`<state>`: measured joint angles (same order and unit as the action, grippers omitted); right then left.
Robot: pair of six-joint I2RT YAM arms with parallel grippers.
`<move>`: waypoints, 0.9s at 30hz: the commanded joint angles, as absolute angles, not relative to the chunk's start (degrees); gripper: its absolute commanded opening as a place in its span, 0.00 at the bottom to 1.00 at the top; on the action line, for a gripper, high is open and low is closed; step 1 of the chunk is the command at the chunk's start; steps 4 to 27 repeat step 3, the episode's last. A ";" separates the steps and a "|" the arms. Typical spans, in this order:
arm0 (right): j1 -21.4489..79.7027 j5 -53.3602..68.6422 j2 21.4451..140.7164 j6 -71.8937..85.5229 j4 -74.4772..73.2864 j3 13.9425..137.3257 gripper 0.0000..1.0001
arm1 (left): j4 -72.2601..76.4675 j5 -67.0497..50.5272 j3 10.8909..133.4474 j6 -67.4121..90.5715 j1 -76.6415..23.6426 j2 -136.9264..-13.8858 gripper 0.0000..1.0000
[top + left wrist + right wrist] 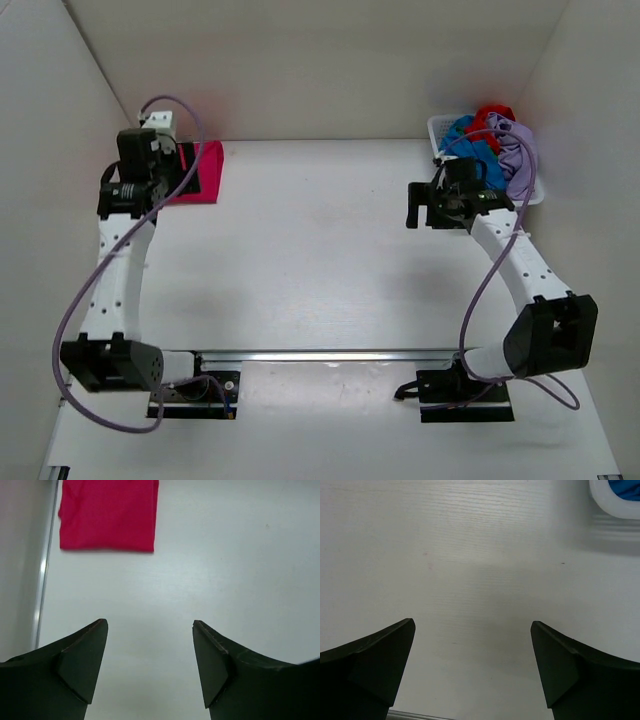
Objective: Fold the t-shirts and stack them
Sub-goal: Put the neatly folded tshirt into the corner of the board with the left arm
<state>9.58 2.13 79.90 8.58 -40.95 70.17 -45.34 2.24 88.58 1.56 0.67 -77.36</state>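
A white, faintly grained table [320, 270] sits boxed in by plain white walls [330, 70]. The folded magenta t-shirt [107, 515] lies flat at the far left corner. The blue t-shirt [468, 136], red t-shirt [493, 114] and lavender t-shirt [516, 152] are heaped in the white basket [437, 127] at the far right corner. The left gripper [149, 623] and right gripper [472, 623] are both spread wide and hold nothing.

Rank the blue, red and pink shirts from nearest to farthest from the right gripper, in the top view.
From the right gripper:
1. blue shirt, left side of the basket.
2. red shirt, far end of the basket.
3. pink shirt, far-left corner of the table.
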 commanded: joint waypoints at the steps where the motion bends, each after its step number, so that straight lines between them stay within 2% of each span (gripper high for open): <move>1: 9.23 0.44 76.64 4.66 -41.22 70.84 0.99 | -47.29 0.00 80.78 3.69 2.20 -72.52 0.80; 3: 9.40 -3.15 77.43 3.78 -42.36 72.59 0.99 | -46.76 0.35 78.15 3.43 1.50 -69.01 0.81; 27: 9.40 -3.15 77.43 3.78 -42.36 72.59 0.99 | -46.76 0.35 78.15 3.43 1.50 -69.01 0.81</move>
